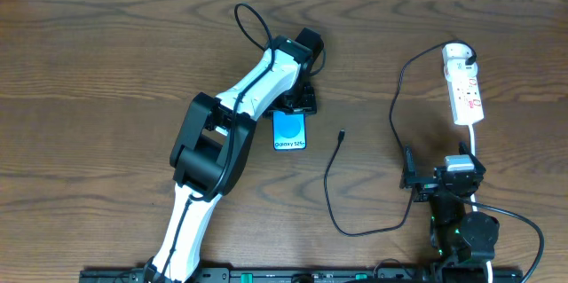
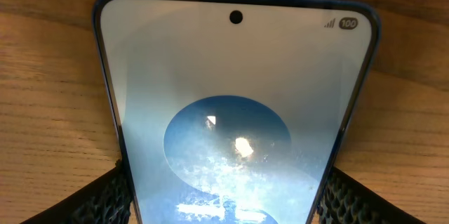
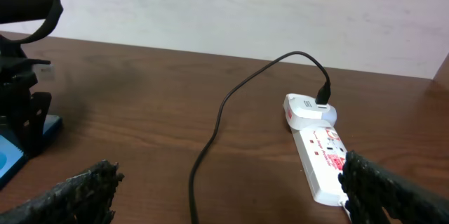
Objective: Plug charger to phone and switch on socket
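Note:
The phone point(image 1: 289, 130) lies flat on the table mid-centre, its blue-and-white screen up. My left gripper point(image 1: 298, 98) is shut on the phone's far end. In the left wrist view the phone point(image 2: 231, 76) fills the frame, with my black fingers point(image 2: 224, 196) pressed on both of its side edges. The charger point(image 1: 396, 97) is a thin black cable. Its plug sits in the far end of the white socket point(image 1: 466, 88), and its connector tip point(image 1: 342, 134) lies loose on the table right of the phone. My right gripper point(image 1: 444, 172) is open and empty, below the socket.
In the right wrist view the charger cable point(image 3: 217, 119) runs between my open fingers point(image 3: 231, 199) toward the socket point(image 3: 319, 157). The left gripper point(image 3: 21, 112) stands at the far left. The socket's thick white cord point(image 1: 477, 145) runs down beside my right arm.

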Robot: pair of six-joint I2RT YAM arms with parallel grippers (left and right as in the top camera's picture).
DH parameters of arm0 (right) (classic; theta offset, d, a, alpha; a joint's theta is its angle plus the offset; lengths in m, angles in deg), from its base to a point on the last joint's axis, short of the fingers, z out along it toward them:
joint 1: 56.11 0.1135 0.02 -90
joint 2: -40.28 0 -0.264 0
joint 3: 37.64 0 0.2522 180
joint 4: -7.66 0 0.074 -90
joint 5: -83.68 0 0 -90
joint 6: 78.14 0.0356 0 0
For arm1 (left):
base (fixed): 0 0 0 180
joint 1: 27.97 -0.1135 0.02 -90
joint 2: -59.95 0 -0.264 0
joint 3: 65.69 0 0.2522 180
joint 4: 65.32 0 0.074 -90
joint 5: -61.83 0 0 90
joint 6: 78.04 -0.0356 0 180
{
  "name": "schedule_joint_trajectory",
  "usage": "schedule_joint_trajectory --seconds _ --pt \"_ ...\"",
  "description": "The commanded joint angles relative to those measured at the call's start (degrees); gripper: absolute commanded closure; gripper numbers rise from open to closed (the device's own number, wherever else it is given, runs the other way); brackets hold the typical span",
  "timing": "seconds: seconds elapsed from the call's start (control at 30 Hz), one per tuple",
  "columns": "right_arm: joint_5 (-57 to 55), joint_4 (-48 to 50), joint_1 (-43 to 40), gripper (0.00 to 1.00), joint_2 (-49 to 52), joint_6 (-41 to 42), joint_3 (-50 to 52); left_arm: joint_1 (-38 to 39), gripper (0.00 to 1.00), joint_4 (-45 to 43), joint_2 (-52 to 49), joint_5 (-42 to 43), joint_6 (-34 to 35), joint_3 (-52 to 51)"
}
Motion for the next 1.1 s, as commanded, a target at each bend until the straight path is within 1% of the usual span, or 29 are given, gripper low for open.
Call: schedule_joint_trajectory --seconds 0.0,0.17,0.4,0.5,0.63,0.73,0.93,1.07 --pt "-0.22 -0.24 0.57 0.01 -0.11 -0.61 0.02 0.07 0.23 0.83 -1.49 1.09 -0.15 -2.97" --pt "-0.22 -0.24 0.57 0.01 -0.11 -0.61 0.02 0.09 0.24 1.95 2.67 1.22 -0.13 -2.97" --pt "-0.22 -0.24 0.57 0.01 -0.11 -0.59 0.02 0.02 0.24 5.16 12.13 8.70 -0.20 -2.97" --pt "-0.22 -0.24 0.57 0.01 -0.11 -0.61 0.02 0.02 0.23 6.03 15.69 10.12 -1.14 -2.97" --pt "-0.20 -0.24 0.57 0.01 -0.11 -0.61 0.02 0.02 0.23 8.17 21.22 10.10 -1.25 -2.97" --pt "-0.22 -0.24 0.57 0.01 -0.11 -0.61 0.02 0.02 0.23 8.11 23.15 9.46 -3.06 -2.97" --pt "-0.22 -0.24 0.57 0.01 -0.11 -0.61 0.02 0.15 0.23 8.17 22.18 3.21 -3.17 -3.93" --pt "-0.20 -0.24 0.57 0.01 -0.11 -0.61 0.02 0.13 0.24 5.31 20.50 2.10 -3.15 -7.08"
